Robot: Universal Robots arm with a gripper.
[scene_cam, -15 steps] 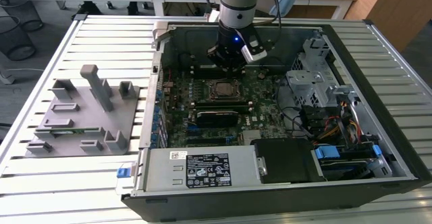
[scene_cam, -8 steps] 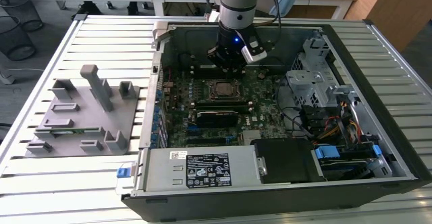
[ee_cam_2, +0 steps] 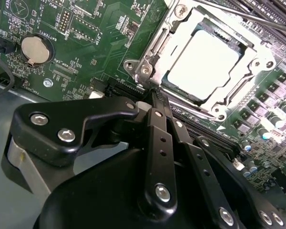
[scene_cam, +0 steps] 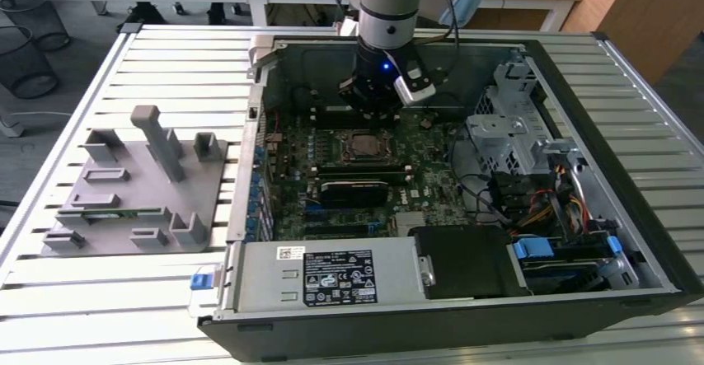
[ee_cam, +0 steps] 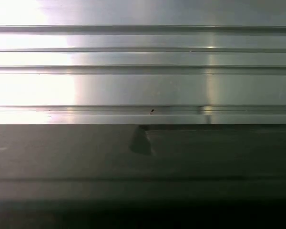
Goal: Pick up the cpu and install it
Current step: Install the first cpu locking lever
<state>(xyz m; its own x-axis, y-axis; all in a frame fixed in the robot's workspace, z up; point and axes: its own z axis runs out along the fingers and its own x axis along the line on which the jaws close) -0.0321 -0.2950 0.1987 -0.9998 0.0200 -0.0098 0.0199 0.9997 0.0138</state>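
CPU (ee_cam_2: 202,64), silver top up, sat seated in the metal socket frame (ee_cam_2: 143,67) on the green motherboard (ee_cam_2: 100,43) inside the open computer case (scene_cam: 616,217). Jaws of the gripper (scene_cam: 372,111) hung just above the board beside the socket, holding nothing; they were shut. A grey tray (scene_cam: 110,208) lay on the desk (scene_cam: 165,60).

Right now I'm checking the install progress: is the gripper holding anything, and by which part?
Nothing appears held. The cpu already sits in the motherboard socket, and the gripper hangs beside it, its fingers together with nothing between them in the second wrist view.
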